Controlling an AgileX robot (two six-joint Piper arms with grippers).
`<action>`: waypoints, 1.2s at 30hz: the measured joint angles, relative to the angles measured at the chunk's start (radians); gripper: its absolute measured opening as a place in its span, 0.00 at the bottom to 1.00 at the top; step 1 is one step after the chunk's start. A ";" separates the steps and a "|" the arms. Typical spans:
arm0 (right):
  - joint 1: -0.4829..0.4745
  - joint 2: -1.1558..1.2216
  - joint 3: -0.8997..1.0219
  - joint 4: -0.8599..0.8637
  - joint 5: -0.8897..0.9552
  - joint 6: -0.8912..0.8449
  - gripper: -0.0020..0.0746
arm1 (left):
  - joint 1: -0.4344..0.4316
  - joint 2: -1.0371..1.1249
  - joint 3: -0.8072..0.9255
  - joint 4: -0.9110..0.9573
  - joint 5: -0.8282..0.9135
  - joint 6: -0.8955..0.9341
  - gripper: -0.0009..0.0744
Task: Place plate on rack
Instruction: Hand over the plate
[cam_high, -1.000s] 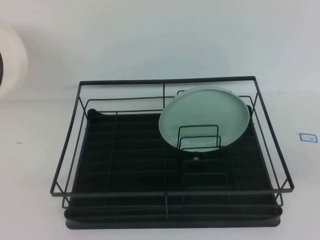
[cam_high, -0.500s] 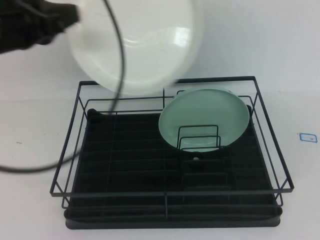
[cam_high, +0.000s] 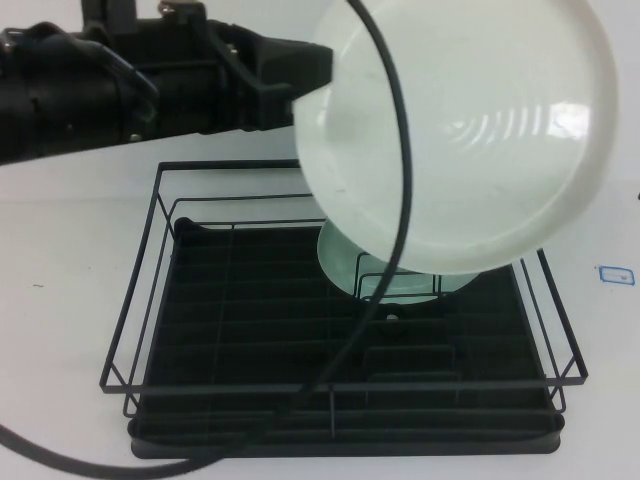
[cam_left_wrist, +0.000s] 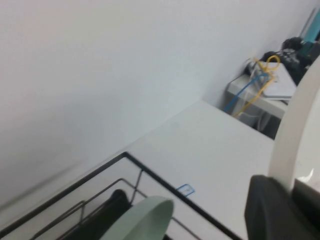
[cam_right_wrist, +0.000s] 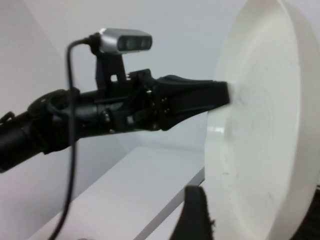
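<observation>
The white plate (cam_high: 470, 130) hangs tilted in the air above the back right of the black wire rack (cam_high: 150, 270). My left gripper (cam_high: 320, 65) reaches in from the left and is shut on the plate's left rim. In the left wrist view its fingers (cam_left_wrist: 270, 210) clamp the plate's edge (cam_left_wrist: 295, 140). The right wrist view shows the plate (cam_right_wrist: 265, 130) close up, with the left gripper (cam_right_wrist: 225, 97) on its far rim. My right gripper (cam_right_wrist: 252, 220) has its fingers wide apart, the plate showing between them. It is out of the high view.
A pale mint-green plate (cam_high: 345, 262) stands upright in the rack's dividers, mostly hidden behind the white plate; it also shows in the left wrist view (cam_left_wrist: 145, 220). The left arm's black cable (cam_high: 395, 180) loops across the plate and rack. A small blue-edged tag (cam_high: 614, 272) lies on the table at right.
The left arm has swung the white plate from the upper left to the right and nearer the camera, so it now covers most of the green plate.
</observation>
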 joint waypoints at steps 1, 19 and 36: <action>0.000 0.005 0.000 0.000 -0.002 -0.003 0.80 | -0.009 0.000 0.000 -0.011 -0.002 0.000 0.02; 0.017 0.139 -0.048 0.006 0.004 -0.037 0.31 | -0.101 0.062 0.000 -0.128 -0.014 0.099 0.02; 0.024 0.147 -0.133 0.007 -0.181 -0.295 0.20 | -0.093 -0.022 0.000 -0.262 0.153 0.160 0.68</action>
